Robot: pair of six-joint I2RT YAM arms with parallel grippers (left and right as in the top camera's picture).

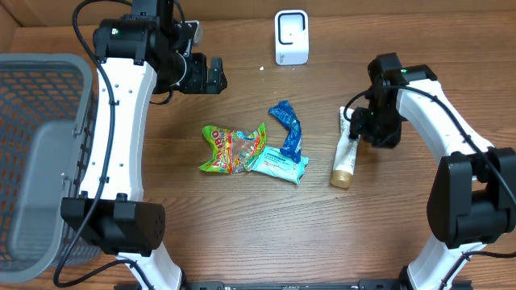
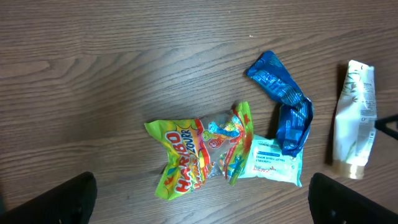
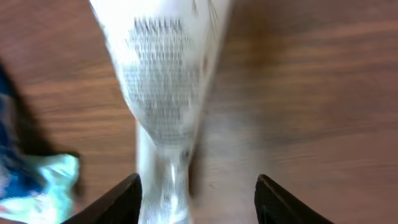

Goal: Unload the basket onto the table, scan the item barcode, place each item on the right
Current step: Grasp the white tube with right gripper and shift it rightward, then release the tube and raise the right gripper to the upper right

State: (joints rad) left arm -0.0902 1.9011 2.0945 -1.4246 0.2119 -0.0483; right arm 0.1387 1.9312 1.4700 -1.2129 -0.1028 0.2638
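A white tube (image 1: pixel 344 161) with a gold cap lies on the wooden table, right of centre. My right gripper (image 1: pixel 355 131) is low over the tube's middle. In the right wrist view the tube (image 3: pixel 161 81) runs between the fingers, close against the left finger (image 3: pixel 121 199) and well apart from the right one, so my right gripper (image 3: pixel 198 180) is open. A white barcode scanner (image 1: pixel 291 36) stands at the back. My left gripper (image 1: pixel 216 75) hovers open and empty at the back left. In its view the left gripper (image 2: pixel 200 183) looks down on the snack packs and the tube (image 2: pixel 356 118).
A Haribo bag (image 1: pixel 230 149), a teal wipes pack (image 1: pixel 278 163) and a crumpled blue wrapper (image 1: pixel 289 129) lie together at the table's centre. A grey mesh basket (image 1: pixel 48 60) stands at the left edge.
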